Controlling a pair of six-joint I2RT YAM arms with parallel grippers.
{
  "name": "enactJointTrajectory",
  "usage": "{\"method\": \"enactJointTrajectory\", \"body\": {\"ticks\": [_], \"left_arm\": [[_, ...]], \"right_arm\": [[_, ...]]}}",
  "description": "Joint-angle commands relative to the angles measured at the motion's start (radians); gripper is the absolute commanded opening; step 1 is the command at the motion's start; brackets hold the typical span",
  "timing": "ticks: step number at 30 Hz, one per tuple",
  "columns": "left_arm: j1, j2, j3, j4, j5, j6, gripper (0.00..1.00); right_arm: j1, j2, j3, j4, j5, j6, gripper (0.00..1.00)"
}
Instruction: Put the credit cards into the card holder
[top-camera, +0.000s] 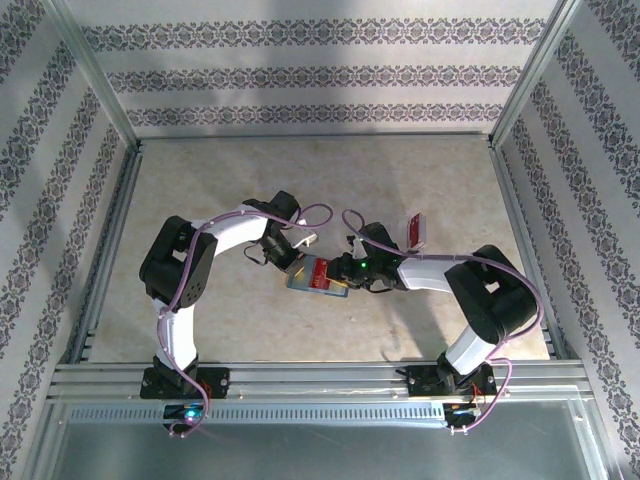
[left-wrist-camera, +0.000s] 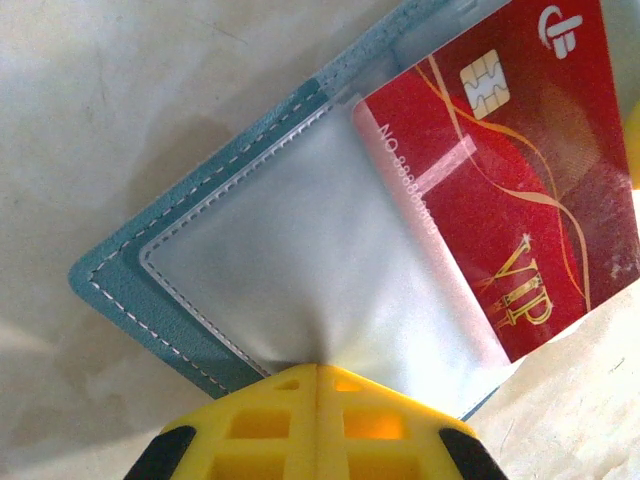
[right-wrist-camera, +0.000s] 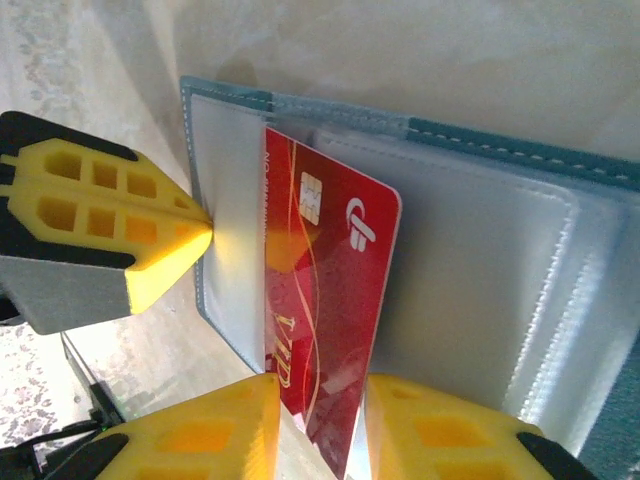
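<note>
left gripper: closed — pinching clear pocket of card holder
right gripper: narrowly parted — red credit card between jaws, partly pocketed

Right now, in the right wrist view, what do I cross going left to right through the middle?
Left arm's yellow claw, shut on the clear pocket's edge → red plastic VIP chip card → empty see-through pocket of the teal-blue bifold card holder.
</note>
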Motion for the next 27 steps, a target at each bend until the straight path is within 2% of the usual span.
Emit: {"method": "enactJointTrajectory", "body": {"ticks": [1, 18, 27], "left_arm": [[-0.006, -0.023, -0.023, -0.018, -0.012, -0.015, 0.0], [-0.007, -0.024, -0.02, -0.022, -0.005, -0.017, 0.0], [-0.007, -0.034, -0.015, -0.026, 0.002, -0.019, 0.0]], "right_arm": [[0.018, 0.027, 0.036, -0.063, 0.033, -0.028, 0.26], [0.059, 0.105, 0.162, -0.172, 0.061, -0.064, 0.23], [0.063, 0.09, 0.196, -0.263, 0.105, -0.074, 0.25]]}}
